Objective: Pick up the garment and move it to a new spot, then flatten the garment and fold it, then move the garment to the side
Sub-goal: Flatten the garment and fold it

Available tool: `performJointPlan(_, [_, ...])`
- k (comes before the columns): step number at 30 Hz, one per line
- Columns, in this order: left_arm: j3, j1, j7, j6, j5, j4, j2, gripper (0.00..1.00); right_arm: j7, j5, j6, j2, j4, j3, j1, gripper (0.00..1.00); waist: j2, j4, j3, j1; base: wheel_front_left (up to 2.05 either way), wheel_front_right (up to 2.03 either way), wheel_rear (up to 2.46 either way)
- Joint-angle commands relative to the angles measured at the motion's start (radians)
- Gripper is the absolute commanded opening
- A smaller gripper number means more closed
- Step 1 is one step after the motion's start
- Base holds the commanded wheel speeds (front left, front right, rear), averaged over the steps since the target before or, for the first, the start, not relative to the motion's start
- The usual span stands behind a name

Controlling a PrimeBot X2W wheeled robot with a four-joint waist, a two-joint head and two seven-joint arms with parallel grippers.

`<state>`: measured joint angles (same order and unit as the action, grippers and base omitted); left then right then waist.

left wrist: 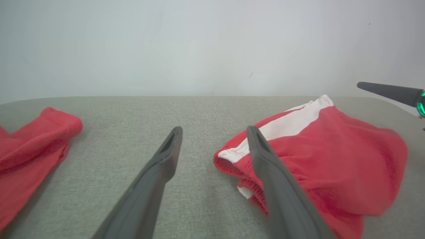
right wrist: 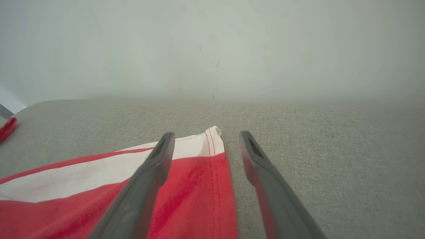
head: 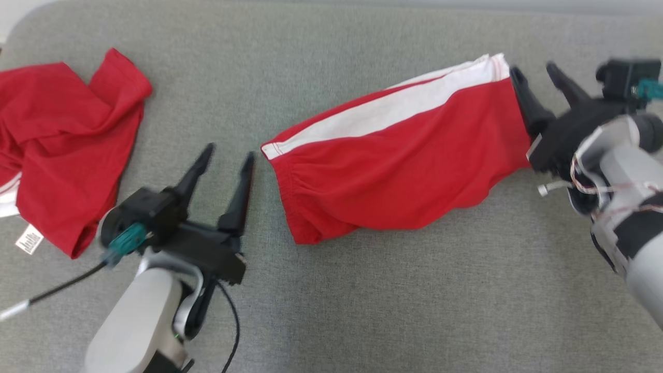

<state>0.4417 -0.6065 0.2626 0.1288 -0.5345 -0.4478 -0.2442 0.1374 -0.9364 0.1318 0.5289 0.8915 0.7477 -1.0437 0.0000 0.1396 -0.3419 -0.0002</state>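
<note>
Left gripper and right gripper gape empty at either end of the red white-striped fabric shorts on the grey cloth surface, so a shallow pinch may catch only one layer.

Left gripper — fingers parted; right gripper — same.

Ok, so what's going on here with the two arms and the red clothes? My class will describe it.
A two-armed robot is working on red shorts with a white stripe, lying on a grey surface. Its left gripper is open beside the waistband end, and its right gripper is open at the hem end; neither holds the cloth. A second red garment lies crumpled to the robot's left.
</note>
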Motion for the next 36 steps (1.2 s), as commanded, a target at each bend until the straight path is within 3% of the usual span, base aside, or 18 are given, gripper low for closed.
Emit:
performJointPlan(1, [-0.037, 0.041, 0.003, -0.013, 0.037, 0.027, 0.005, 1.00, 0.012, -0.016, -0.002, 0.011, -0.001, 0.011, 0.034, 1.00, 0.0000, -0.001, 0.035, 0.0002, 0.00, 0.00, 0.00])
performJointPlan(8, [-0.184, 0.210, 0.003, -0.047, 0.186, 0.169, 0.047, 1.00, 0.042, -0.072, -0.002, 0.038, 0.029, 0.035, 0.122, 1.00, 0.0000, 0.017, 0.071, 0.0002, 0.00, 0.00, 0.00])
performJointPlan(13, [-0.258, 0.307, 0.003, -0.042, 0.247, 0.231, 0.097, 1.00, 0.054, -0.097, -0.002, 0.036, 0.068, 0.045, 0.154, 1.00, 0.0000, 0.041, 0.076, 0.0002, 0.00, 0.00, 0.00])
performJointPlan(26, [-0.332, 0.390, 0.003, -0.011, 0.341, 0.284, 0.170, 1.00, 0.008, -0.122, -0.002, -0.021, 0.177, 0.077, 0.166, 1.00, 0.0000, 0.072, 0.064, 0.0002, 0.00, 0.00, 0.00])
performJointPlan(27, [-0.335, 0.392, 0.003, -0.008, 0.342, 0.283, 0.173, 1.00, 0.000, -0.127, -0.002, -0.027, 0.181, 0.081, 0.167, 0.51, 0.0000, 0.072, 0.064, 0.0002, 0.00, 0.00, 0.00])
performJointPlan(28, [-0.338, 0.393, 0.003, -0.006, 0.342, 0.281, 0.176, 1.00, -0.006, -0.125, -0.002, -0.032, 0.182, 0.087, 0.166, 0.09, 0.0000, 0.072, 0.064, 0.0002, 0.00, 0.00, 0.00])
performJointPlan(29, [-0.342, 0.394, 0.003, -0.006, 0.341, 0.280, 0.179, 1.00, -0.015, -0.131, -0.002, -0.038, 0.179, 0.091, 0.166, 0.00, 0.0000, 0.070, 0.065, 0.0002, 0.00, 0.00, 0.00])
performJointPlan(36, [-0.373, 0.419, 0.003, 0.000, 0.353, 0.272, 0.186, 1.00, 0.015, -0.179, -0.002, -0.021, 0.153, 0.081, 0.194, 0.00, 0.0000, 0.039, 0.104, 0.0002, 0.00, 0.00, 0.00])
